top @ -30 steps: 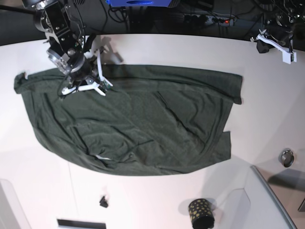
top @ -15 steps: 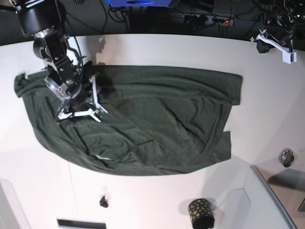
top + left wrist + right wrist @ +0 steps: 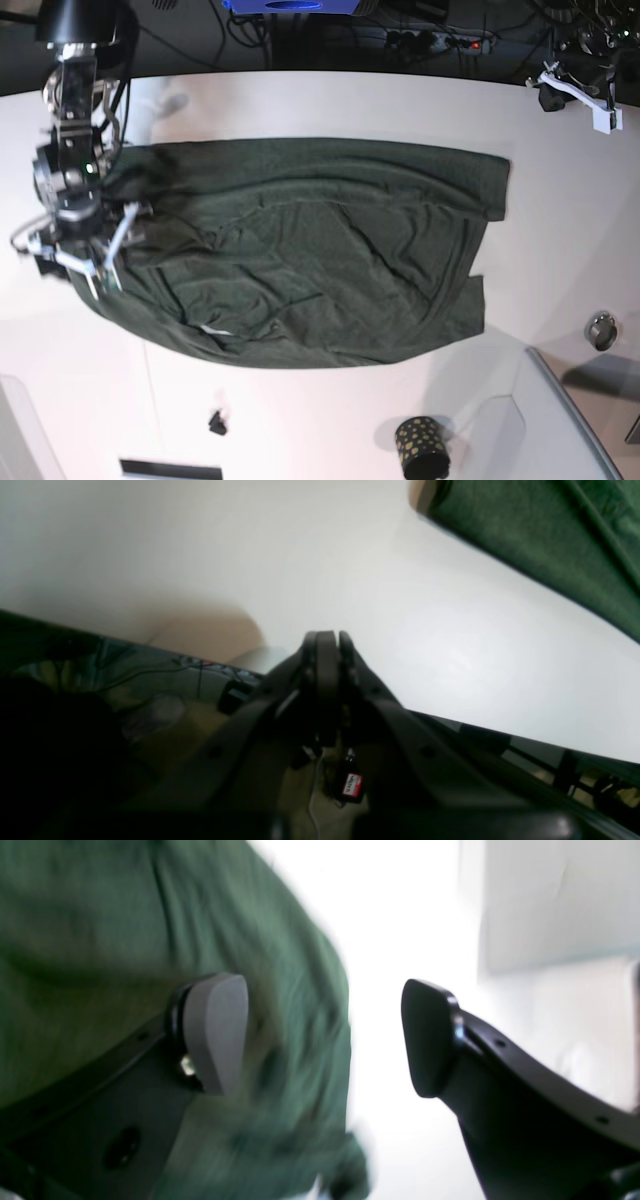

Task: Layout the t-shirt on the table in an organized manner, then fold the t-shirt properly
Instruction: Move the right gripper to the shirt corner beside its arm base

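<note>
The dark green t-shirt (image 3: pixel 320 260) lies spread and wrinkled across the white table (image 3: pixel 330 100). My right gripper (image 3: pixel 68 262) hovers over the shirt's left edge, open. In the right wrist view, the right gripper (image 3: pixel 322 1040) has its pads (image 3: pixel 215 1032) wide apart, with blurred t-shirt (image 3: pixel 125 930) fabric under the left one and bare table (image 3: pixel 390 930) under the other. My left gripper (image 3: pixel 578 92) is shut at the table's far right corner, well clear of the cloth. In its wrist view the left gripper (image 3: pixel 327 640) holds nothing, and a t-shirt (image 3: pixel 550 540) corner shows top right.
A black gold-dotted cup (image 3: pixel 422 447) stands at the front, beside a grey raised panel (image 3: pixel 560 420) at the front right. A small metal ring (image 3: pixel 601 330) lies near the right edge and a small black piece (image 3: pixel 217 423) at the front left. Cables hang behind the table.
My right arm swung from the shirt's back edge to its left edge and its gripper opened, letting the fabric go. The shirt's left part has shifted. The left arm stayed still.
</note>
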